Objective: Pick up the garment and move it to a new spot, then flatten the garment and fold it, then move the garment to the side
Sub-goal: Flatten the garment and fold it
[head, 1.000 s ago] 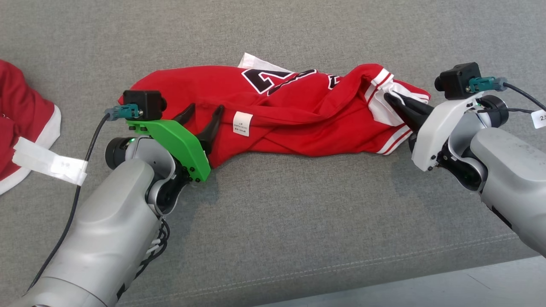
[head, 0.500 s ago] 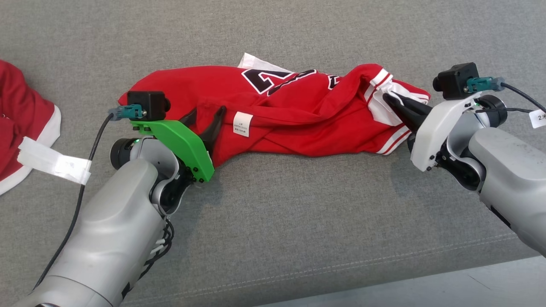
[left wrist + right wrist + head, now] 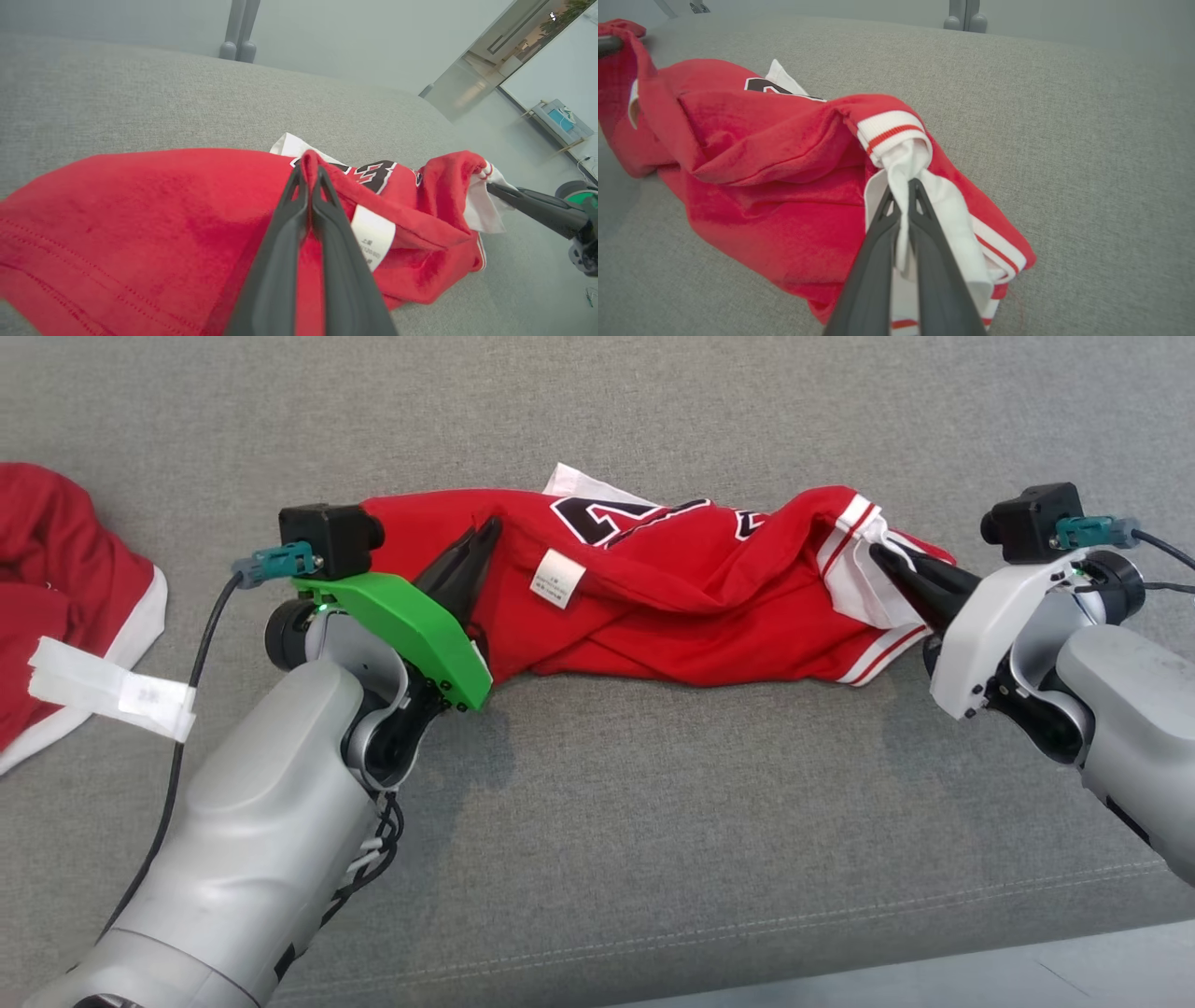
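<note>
On the grey upholstered surface point(image 3: 653, 821), the garment point(image 3: 691, 616) lies stretched as a rumpled band running from left to right between the two arms. It is a red jersey with black, white-edged numerals partly showing on its upper side. White trim with thin red stripes marks its right end, and a white inner layer pokes out at its far edge. A small white label point(image 3: 557, 579) carries print too small to read. Long folds twist along the garment's length, and its near edge rests on the grey fabric. The left gripper point(image 3: 487, 530), on a green mount, has its two dark fingers pressed together on a ridge of red cloth near the garment's left end. In the left wrist view its fingers point(image 3: 289, 210) pinch a raised fold just beside the label. The right gripper point(image 3: 879, 553), on a white mount, is clenched on the white fabric at the garment's right end, next to the striped band. In the right wrist view that white cloth is bunched between its fingers point(image 3: 878, 242) and drawn up into a peak. A second red-and-white piece of clothing point(image 3: 56, 569) lies at the far left, apart from the jersey. A strip of white tape point(image 3: 103, 686) wraps the left arm's cable.
</note>
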Controlling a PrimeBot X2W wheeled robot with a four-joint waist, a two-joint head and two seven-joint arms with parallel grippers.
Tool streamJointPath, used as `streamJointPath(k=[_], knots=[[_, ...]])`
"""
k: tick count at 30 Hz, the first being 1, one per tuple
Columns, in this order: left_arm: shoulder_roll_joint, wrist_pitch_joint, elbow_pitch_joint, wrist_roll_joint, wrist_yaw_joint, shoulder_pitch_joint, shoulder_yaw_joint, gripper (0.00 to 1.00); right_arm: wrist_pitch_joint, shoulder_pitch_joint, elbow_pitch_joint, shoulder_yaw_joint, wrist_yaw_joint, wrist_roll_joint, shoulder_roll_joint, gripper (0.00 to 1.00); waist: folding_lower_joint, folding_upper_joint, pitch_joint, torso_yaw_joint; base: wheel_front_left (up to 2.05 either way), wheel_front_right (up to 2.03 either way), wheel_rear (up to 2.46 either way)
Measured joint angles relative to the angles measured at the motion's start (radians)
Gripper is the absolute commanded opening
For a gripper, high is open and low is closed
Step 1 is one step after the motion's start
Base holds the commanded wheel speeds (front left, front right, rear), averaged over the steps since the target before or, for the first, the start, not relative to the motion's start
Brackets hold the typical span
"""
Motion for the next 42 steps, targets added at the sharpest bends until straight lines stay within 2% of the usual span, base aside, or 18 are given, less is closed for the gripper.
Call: streamJointPath(k=[5, 14, 17, 22, 29, 36, 39, 42], knots=[[0.027, -0.028, -0.08, 0.0, -0.006, 0.019, 0.002, 0.0, -0.031, 0.067, -0.051, 0.02, 0.0, 0.002, -0.038, 0.0, 0.0, 0.0, -0.026, 0.02, 0.0, 0.0, 0.0], [0.121, -0.044, -0.212, -0.072, -0.005, 0.216, 0.038, 0.0, -0.041, 0.171, -0.119, 0.044, 0.0, 0.02, -0.089, 0.0, 0.0, 0.0, -0.062, 0.037, 0.0, 0.0, 0.0], [0.132, -0.054, -0.25, -0.083, 0.005, 0.249, 0.054, 0.0, -0.049, 0.209, -0.126, 0.04, -0.002, 0.035, -0.119, 0.0, 0.0, 0.0, -0.056, 0.038, 0.0, 0.0, 0.0], [0.16, -0.065, -0.311, -0.09, 0.02, 0.272, 0.081, 0.0, -0.051, 0.234, -0.157, 0.044, -0.004, 0.034, -0.125, 0.0, 0.0, 0.0, -0.048, 0.04, 0.0, 0.0, 0.0], [0.185, -0.074, -0.413, -0.124, 0.03, 0.338, 0.097, 0.0, -0.069, 0.286, -0.216, 0.03, -0.031, 0.046, -0.127, 0.0, 0.0, 0.0, -0.045, 0.039, 0.0, 0.0, 0.0], [0.25, -0.091, -0.539, -0.138, 0.042, 0.398, 0.147, 0.0, -0.09, 0.296, -0.318, -0.051, -0.075, 0.053, -0.18, 0.0, 0.0, 0.0, -0.074, 0.034, 0.0, 0.0, 0.0], [0.275, -0.088, -0.577, -0.14, 0.071, 0.424, 0.15, 0.0, -0.09, 0.292, -0.343, -0.032, -0.075, 0.042, -0.185, 0.0, 0.0, 0.0, -0.08, 0.021, 0.0, 0.0, 0.0], [0.277, -0.067, -0.611, -0.148, 0.08, 0.44, 0.133, 0.0, -0.072, 0.299, -0.343, 0.022, -0.074, 0.023, -0.178, 0.0, 0.0, 0.0, -0.073, 0.011, 0.0, 0.0, 0.0]])
